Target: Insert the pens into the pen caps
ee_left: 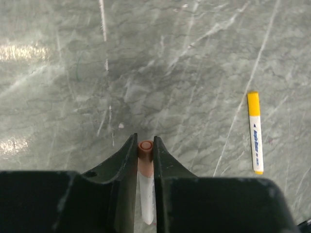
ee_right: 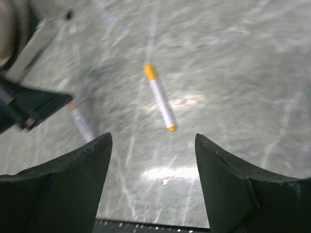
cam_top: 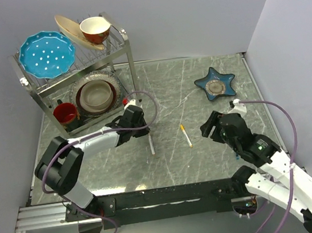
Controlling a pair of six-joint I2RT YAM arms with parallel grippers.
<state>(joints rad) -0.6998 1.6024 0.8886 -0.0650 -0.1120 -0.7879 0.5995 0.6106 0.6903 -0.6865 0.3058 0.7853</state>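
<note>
A white pen with a pinkish cap (ee_left: 146, 148) sits between the fingers of my left gripper (ee_left: 145, 141). The jaws press against its capped end, and the white barrel runs back toward the camera. From above, this pen (cam_top: 151, 144) slants down from the left gripper (cam_top: 141, 124) toward the table. A second white pen with an orange cap (cam_top: 186, 136) lies loose mid-table, and also shows in both wrist views (ee_left: 255, 133) (ee_right: 160, 99). My right gripper (cam_top: 210, 126) hovers just right of it. The right gripper (ee_right: 153, 138) is open, with nothing between its jaws.
A metal dish rack (cam_top: 130, 51) stands at the back left, holding a blue plate (cam_top: 47, 53), bowls and a red cup (cam_top: 65, 113). A blue star-shaped dish (cam_top: 215, 83) sits at the back right. Walls close in on the left, back and right.
</note>
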